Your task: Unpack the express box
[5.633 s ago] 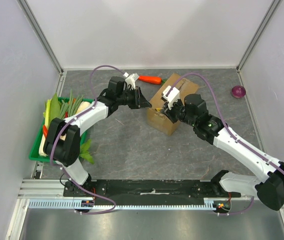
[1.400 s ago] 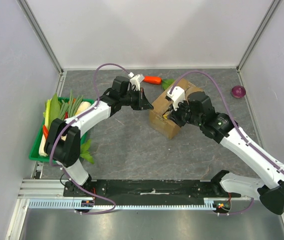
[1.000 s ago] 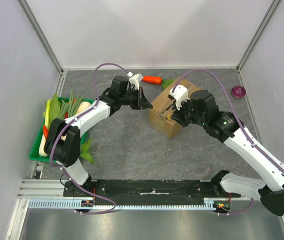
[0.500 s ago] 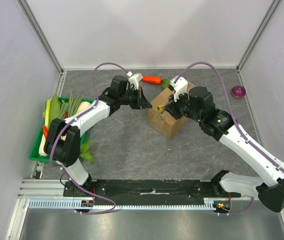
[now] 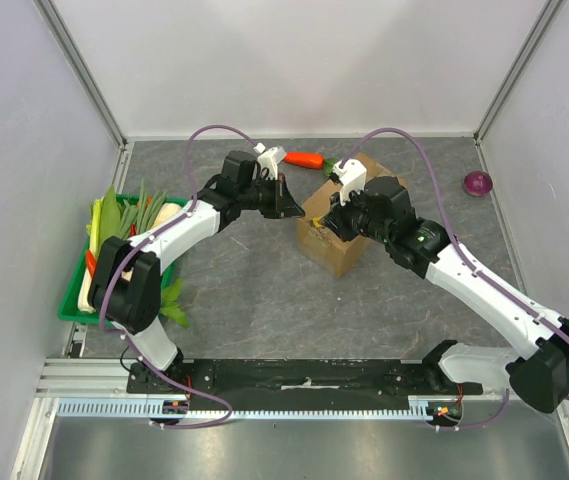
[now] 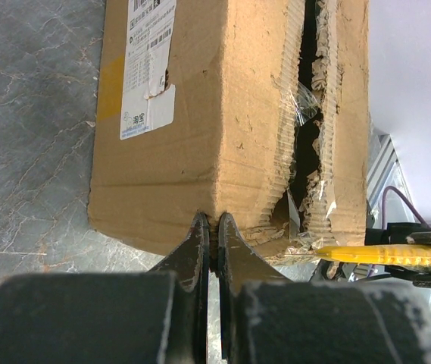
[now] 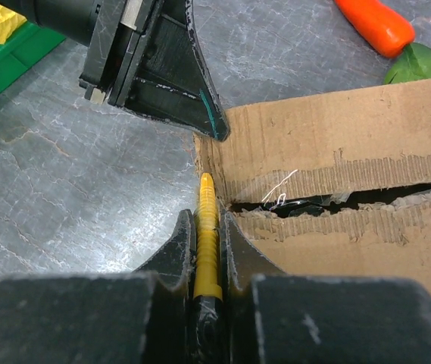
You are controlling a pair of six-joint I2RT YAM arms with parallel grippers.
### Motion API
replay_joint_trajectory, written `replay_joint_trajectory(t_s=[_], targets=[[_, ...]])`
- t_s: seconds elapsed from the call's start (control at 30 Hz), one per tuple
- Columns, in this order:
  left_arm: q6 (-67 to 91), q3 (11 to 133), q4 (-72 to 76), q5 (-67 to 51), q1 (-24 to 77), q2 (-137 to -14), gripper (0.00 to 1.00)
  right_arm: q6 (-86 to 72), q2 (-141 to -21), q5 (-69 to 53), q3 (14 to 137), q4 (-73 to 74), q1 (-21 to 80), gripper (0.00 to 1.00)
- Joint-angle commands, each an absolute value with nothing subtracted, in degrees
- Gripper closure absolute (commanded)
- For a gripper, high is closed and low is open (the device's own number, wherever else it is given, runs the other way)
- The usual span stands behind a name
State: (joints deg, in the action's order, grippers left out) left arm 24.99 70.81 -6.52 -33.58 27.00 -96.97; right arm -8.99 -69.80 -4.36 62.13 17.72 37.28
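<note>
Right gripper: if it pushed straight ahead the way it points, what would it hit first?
Most likely the cardboard box: the yellow tool held in the right gripper aims at its torn corner. The left gripper sits just beyond; depth is unclear.

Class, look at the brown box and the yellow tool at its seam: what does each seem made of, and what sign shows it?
The express box: corrugated cardboard, matt brown; fluted layers show along its torn edges. The yellow tool: probably plastic, matt, with moulded-looking ridges; the look leaves it open.
</note>
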Motion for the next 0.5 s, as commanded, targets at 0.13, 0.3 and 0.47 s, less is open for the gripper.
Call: replay_joint_trajectory(t_s=[0.13,0.3,0.47], targets=[[22.3,73.3,-5.0,-32.9,26.5,-95.9,0.98,-4.9,-64.1,-4.7,60.6,25.2,37.3,1.0],[22.7,73.1,-5.1,-31.8,26.5,-95.9,0.98,-3.7,-62.8,-6.6,60.6,28.6,37.3,1.0],[23.1,73.1,-5.0,-31.6,26.5,-96.1,0.98,-2.9,-61.9,-7.6,61.1,31.0,37.3,1.0]])
